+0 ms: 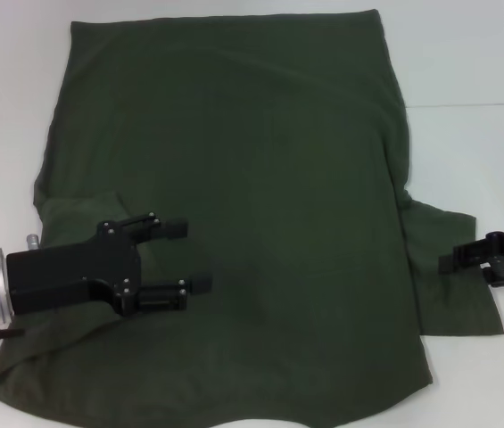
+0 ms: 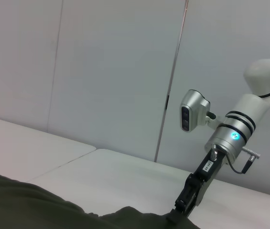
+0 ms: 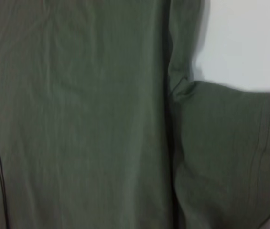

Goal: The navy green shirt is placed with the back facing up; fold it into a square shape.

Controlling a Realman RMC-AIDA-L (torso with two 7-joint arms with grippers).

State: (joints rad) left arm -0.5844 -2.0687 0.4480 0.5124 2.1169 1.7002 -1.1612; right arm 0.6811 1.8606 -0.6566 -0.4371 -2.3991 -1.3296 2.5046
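White tabletop [image 1: 466, 62] runs under everything, with pale wall panels [image 2: 115, 71] behind it in my left wrist view.

My left gripper [image 1: 185, 257] has its two black fingers [image 1: 169, 229] well apart and nothing between them. It hangs over the navy green shirt [image 1: 252, 178], above the left sleeve, which looks already turned inward onto the body. I cannot tell whether the lower finger touches the cloth.

My right gripper [image 1: 452, 260] sits over the right sleeve [image 1: 452, 294], which lies spread out flat beyond the body's edge; whether those fingers are parted or closed, I cannot tell.

The shirt lies flat, spread across the middle of the table, hem toward the far side.

I judge the step in hand to be folding the right sleeve in. To do it well I should pinch only the sleeve's outer edge, lift it low, carry it across to match the left side, and lay it down without dragging the body cloth.
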